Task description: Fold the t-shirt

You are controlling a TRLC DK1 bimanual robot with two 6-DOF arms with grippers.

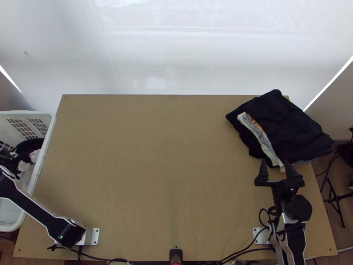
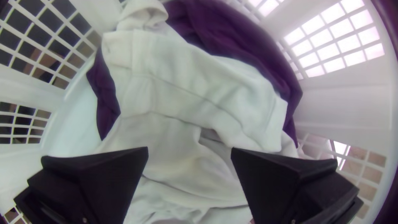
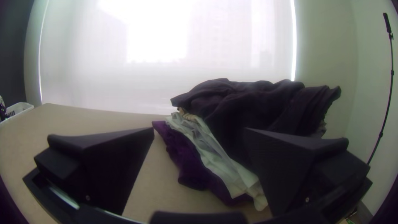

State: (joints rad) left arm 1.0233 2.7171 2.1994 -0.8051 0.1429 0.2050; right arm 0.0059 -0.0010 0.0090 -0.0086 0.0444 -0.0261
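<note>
A soft white cloth garment (image 2: 178, 95), most likely the t-shirt though its outline is hard to make out, lies bunched and creased inside a white plastic basket with grid-like openings (image 1: 52, 126). Dark purplish cloth (image 2: 253, 54) curves around part of it and shows past its edges.

The left gripper (image 1: 6, 160) is down at the basket, at the top view's left edge. In the left wrist view, the left gripper (image 2: 189, 150) has its two black fingers spread wide over the white garment, with nothing pinched between them.

The basket stands beside the left edge of a light brown wooden table (image 1: 154, 168). At the table's far right corner lies a loose stack of black cloth (image 1: 287, 123), layered and slightly overhanging the table's side. A narrow strip of pale grey-white cloth (image 1: 263, 141) with an orange-tan patch runs along its left side.

The right gripper (image 1: 274, 160) is at the stack's near side, its fingers wide apart and gripping nothing. A pale, translucent blind (image 3: 124, 74) hangs behind the table.
</note>
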